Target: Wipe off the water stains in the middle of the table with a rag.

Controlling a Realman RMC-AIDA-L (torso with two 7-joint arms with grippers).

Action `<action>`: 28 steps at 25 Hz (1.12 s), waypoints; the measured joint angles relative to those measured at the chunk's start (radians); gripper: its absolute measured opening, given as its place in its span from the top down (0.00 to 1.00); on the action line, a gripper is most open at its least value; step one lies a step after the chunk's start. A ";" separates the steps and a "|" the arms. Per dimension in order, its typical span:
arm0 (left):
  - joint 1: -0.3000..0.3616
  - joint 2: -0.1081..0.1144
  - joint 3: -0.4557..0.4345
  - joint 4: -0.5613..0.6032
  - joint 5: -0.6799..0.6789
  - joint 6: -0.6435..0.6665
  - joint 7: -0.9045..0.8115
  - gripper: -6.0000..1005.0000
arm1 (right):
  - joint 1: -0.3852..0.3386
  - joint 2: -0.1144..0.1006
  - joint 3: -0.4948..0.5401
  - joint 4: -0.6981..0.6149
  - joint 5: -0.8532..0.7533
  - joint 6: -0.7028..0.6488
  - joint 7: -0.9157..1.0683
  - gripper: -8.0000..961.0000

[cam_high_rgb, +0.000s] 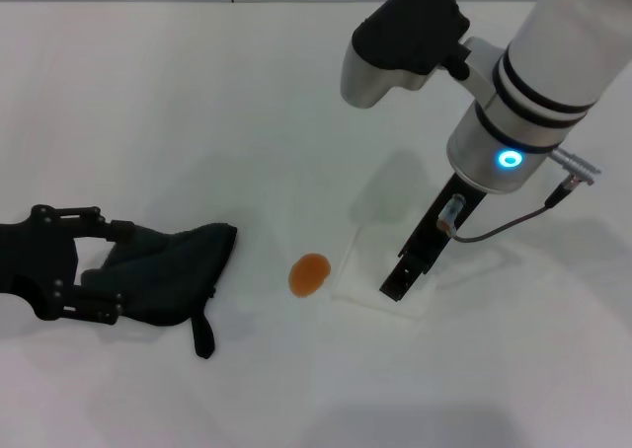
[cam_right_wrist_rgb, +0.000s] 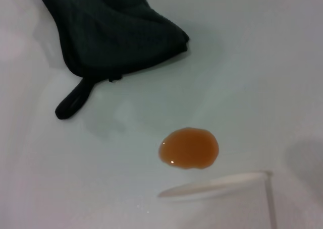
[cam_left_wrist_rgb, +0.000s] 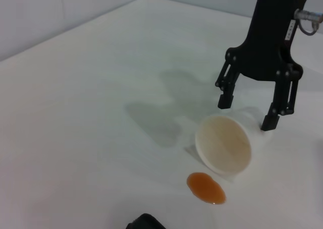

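Note:
The black rag (cam_high_rgb: pixel 173 270) lies flat on the white table (cam_high_rgb: pixel 148 103) at the left, its strap tab pointing toward the front. My left gripper (cam_high_rgb: pixel 117 267) is open, with its fingers on either side of the rag's left edge. The orange-brown water stain (cam_high_rgb: pixel 309 273) sits just right of the rag; it also shows in the left wrist view (cam_left_wrist_rgb: pixel 205 187) and the right wrist view (cam_right_wrist_rgb: pixel 189 148). The rag also shows in the right wrist view (cam_right_wrist_rgb: pixel 116 32). My right gripper (cam_left_wrist_rgb: pixel 246 113) is open and hangs over the base end of a tipped cup.
A white paper cup (cam_left_wrist_rgb: pixel 224 145) lies on its side just right of the stain, its mouth facing the stain. It also shows in the head view (cam_high_rgb: pixel 375 270). The right arm (cam_high_rgb: pixel 513 93) leans in from the back right.

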 joint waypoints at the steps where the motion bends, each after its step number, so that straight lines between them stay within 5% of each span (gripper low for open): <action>1: 0.000 0.000 0.004 0.000 0.000 -0.001 0.000 0.13 | 0.001 0.000 -0.005 0.003 0.001 0.005 -0.001 0.13; 28: 0.007 -0.018 0.021 0.000 0.001 -0.009 0.000 0.13 | 0.031 0.000 -0.171 0.191 0.097 0.209 -0.029 0.16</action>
